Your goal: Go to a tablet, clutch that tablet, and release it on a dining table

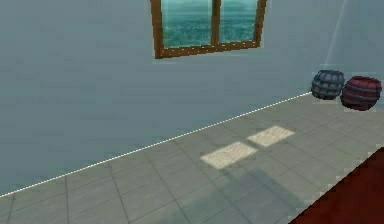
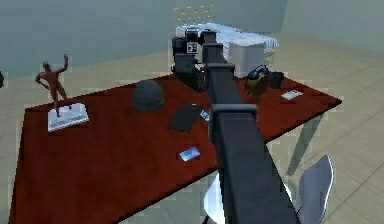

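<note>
A dark red dining table [image 2: 100, 150] spans the arm side view, and its corner also shows at the forward view's bottom right [image 1: 350, 198]. My arm [image 2: 235, 130] reaches out over the table. At the arm's far end sit the white marker squares, with the gripper [image 2: 186, 66] as a dark mass beside them. Dark things on the table lie right behind it, so I cannot tell whether it holds anything. A dark flat slab [image 2: 185, 118], possibly the tablet, lies on the table just left of the arm.
Also on the table are a figure statue [image 2: 58, 88] on a white base, a grey dome [image 2: 150, 95], a small blue-faced device [image 2: 190, 153] and dark clutter [image 2: 262, 80]. A white chair [image 2: 312, 185] stands at the near right. Two barrels [image 1: 345, 88] sit to the right of a window [image 1: 208, 25].
</note>
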You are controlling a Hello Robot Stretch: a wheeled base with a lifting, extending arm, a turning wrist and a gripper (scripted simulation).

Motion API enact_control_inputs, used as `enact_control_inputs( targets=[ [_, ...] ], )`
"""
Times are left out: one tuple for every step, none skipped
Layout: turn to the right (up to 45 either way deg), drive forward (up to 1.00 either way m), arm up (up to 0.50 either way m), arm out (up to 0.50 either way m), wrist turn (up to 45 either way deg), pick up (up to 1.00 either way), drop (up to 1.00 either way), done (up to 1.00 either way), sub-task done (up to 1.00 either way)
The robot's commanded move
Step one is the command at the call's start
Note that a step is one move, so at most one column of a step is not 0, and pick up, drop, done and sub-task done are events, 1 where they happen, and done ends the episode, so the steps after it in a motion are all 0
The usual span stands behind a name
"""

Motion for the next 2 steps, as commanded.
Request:
enact_control_inputs(
  targets=[
    [0.0, 0.0, 0.0, -0.08, 0.0, 0.0, 0.0, 0.0, 0.0],
    [0.0, 0.0, 0.0, 0.0, 0.0, 0.0, 0.0, 1.0, 0.0]
  ],
)
